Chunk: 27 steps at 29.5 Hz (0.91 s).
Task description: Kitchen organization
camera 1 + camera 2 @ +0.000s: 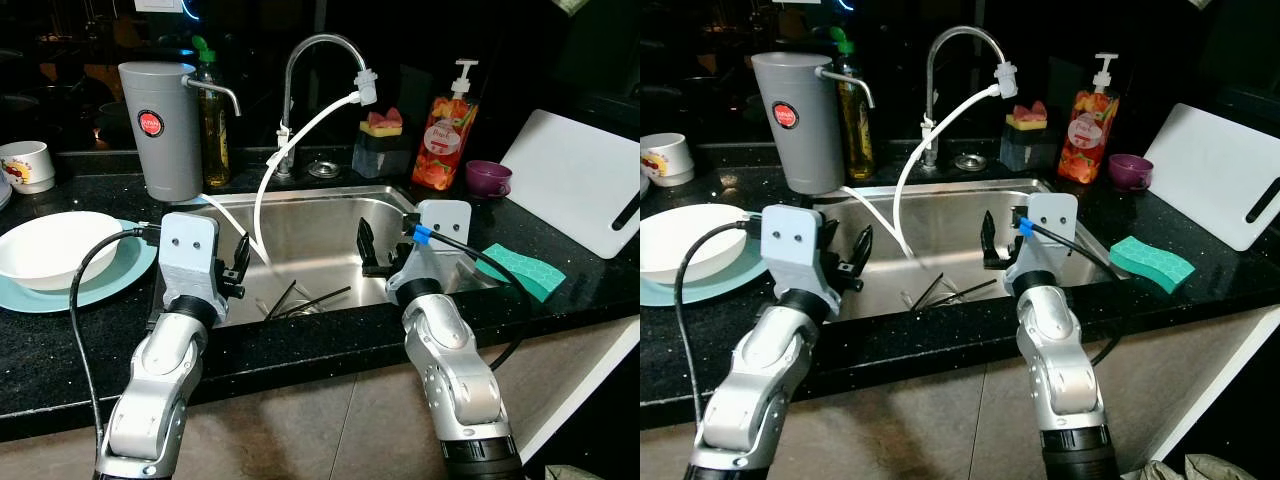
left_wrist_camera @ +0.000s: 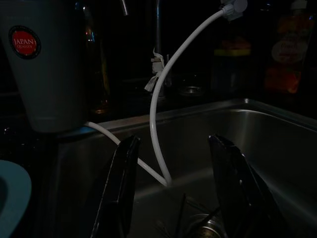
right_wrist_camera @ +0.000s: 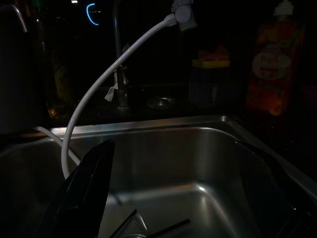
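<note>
- Left eye view: my left gripper (image 1: 238,268) hangs at lower centre-left over the near rim of the stainless steel sink (image 1: 310,215), fingers spread and holding nothing. My right gripper (image 1: 368,248) is at centre, above the basin's right half, also spread and empty. A few thin dark chopsticks (image 1: 305,298) lie crossed on the sink floor between them. A curved chrome faucet (image 1: 300,70) stands at upper centre, with a white hose (image 1: 290,140) looping down into the basin.
- Right eye view: at left a white bowl (image 1: 685,240) sits on a pale teal plate (image 1: 710,283); a grey canister with a red round label (image 1: 790,120) is at upper left. At right lie a green sponge (image 1: 1152,262) on the black counter (image 1: 940,345), a white cutting board (image 1: 1220,180), a small purple cup (image 1: 1129,171) and an orange soap pump bottle (image 1: 1085,125).
- Left wrist view: dark; my two black fingers (image 2: 121,183) stand apart, framing the hose's lowest bend, and the label reads "JAPAN".
- Right wrist view: dark; fingers (image 3: 89,188) wide apart over the basin, chopstick tips between them at the bottom edge.
</note>
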{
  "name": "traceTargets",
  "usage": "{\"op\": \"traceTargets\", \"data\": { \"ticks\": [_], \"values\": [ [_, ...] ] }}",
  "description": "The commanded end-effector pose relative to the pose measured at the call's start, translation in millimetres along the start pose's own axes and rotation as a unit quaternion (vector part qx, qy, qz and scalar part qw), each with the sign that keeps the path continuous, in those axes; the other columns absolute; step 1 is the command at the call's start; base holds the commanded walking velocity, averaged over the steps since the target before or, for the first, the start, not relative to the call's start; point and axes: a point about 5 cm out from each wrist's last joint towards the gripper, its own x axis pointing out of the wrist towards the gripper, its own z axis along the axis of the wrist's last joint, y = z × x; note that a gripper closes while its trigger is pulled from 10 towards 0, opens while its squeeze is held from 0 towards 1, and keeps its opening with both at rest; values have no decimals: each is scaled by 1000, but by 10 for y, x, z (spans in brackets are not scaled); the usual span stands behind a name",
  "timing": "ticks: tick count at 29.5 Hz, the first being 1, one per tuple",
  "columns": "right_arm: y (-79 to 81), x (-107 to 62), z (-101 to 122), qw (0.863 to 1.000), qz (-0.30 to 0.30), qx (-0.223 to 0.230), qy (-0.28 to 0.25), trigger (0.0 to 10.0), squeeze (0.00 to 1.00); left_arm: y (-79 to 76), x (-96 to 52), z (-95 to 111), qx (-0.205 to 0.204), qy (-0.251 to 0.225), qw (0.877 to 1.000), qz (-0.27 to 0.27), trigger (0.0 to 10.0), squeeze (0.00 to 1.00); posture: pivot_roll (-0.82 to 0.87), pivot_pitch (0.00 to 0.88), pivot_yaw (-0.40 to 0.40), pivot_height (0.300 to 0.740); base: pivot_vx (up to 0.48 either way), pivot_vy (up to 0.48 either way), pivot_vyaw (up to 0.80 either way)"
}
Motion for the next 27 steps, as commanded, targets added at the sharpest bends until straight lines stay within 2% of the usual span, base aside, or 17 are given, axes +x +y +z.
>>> {"op": "traceTargets", "data": {
  "ticks": [1,20,27],
  "values": [
    [-17,10,17,1000,-2,1,-5,10000,0,-40,15,-10,-1,1,1000,-5,10000,0,135,65,-73,740,0,0,0],
    [-3,-3,0,1000,0,0,-3,10000,0,-48,17,-37,0,3,1000,-9,10000,0,131,50,-70,740,0,0,0],
    [2,-25,-17,1000,0,2,0,10000,0,11,12,-63,2,6,1000,19,10000,0,127,52,-71,740,0,0,0]
  ]
}}
